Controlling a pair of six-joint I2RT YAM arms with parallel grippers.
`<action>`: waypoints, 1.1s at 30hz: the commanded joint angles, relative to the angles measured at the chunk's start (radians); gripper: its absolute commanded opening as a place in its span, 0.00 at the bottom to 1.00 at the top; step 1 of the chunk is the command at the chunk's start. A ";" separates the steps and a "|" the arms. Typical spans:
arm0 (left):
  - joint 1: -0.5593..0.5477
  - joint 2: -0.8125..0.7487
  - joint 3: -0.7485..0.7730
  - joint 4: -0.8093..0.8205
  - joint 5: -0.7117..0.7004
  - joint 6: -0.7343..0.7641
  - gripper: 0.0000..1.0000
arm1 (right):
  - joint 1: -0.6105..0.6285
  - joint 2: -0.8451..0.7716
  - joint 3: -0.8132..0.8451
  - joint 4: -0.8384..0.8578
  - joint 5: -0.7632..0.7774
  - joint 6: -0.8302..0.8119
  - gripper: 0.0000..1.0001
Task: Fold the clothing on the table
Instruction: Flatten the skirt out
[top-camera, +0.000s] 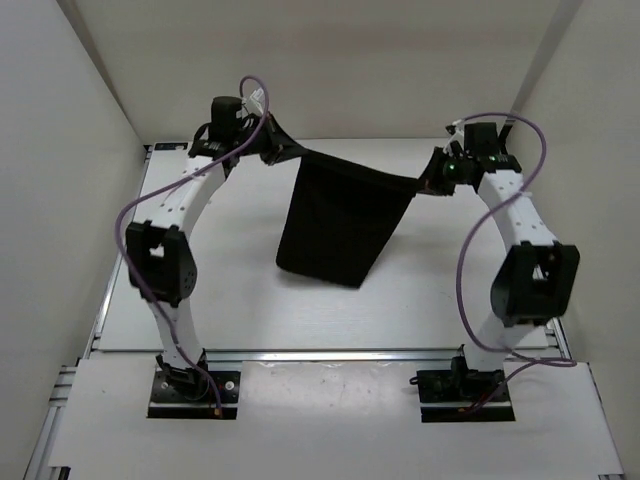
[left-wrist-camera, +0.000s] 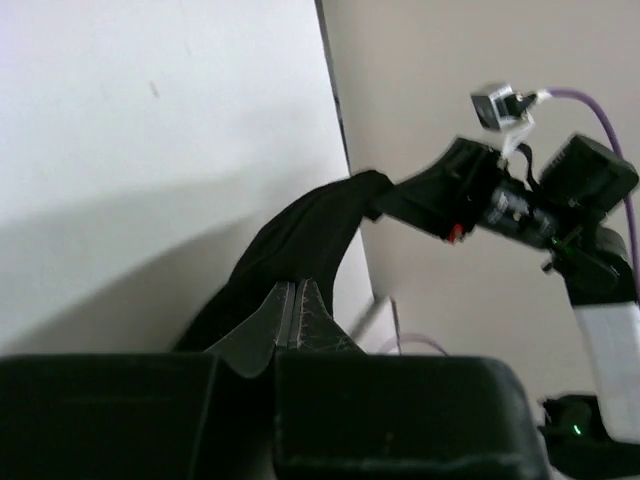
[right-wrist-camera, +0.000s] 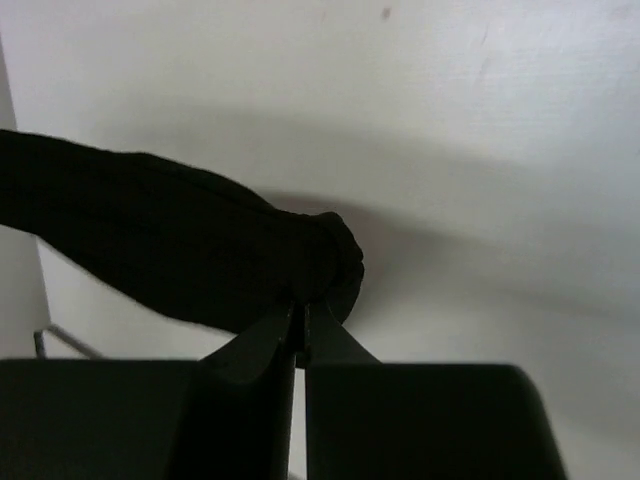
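Note:
The black clothing (top-camera: 338, 222) hangs above the white table (top-camera: 240, 300), stretched between both arms, its lower edge near the table surface. My left gripper (top-camera: 277, 152) is shut on the clothing's upper left corner; in the left wrist view its fingertips (left-wrist-camera: 293, 292) pinch the dark fabric (left-wrist-camera: 300, 235). My right gripper (top-camera: 428, 183) is shut on the upper right corner. In the right wrist view the clothing (right-wrist-camera: 170, 240) bunches just above the closed right gripper (right-wrist-camera: 301, 318). The top edge sags a little between the two grips.
White walls (top-camera: 70, 120) enclose the table on the left, back and right. An aluminium rail (top-camera: 330, 354) runs along the near edge by the arm bases. Purple cables (top-camera: 470, 260) loop beside each arm. The right arm (left-wrist-camera: 530, 210) shows in the left wrist view.

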 joint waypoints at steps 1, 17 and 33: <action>0.010 0.074 0.226 0.028 -0.026 -0.036 0.00 | 0.017 0.033 0.238 0.061 0.075 -0.032 0.00; -0.058 -0.380 -0.711 0.150 -0.054 -0.012 0.00 | -0.099 -0.277 -0.599 0.039 -0.221 0.011 0.00; -0.144 -0.465 -0.996 -0.082 -0.080 0.035 0.00 | 0.080 -0.317 -0.863 -0.309 -0.337 -0.042 0.00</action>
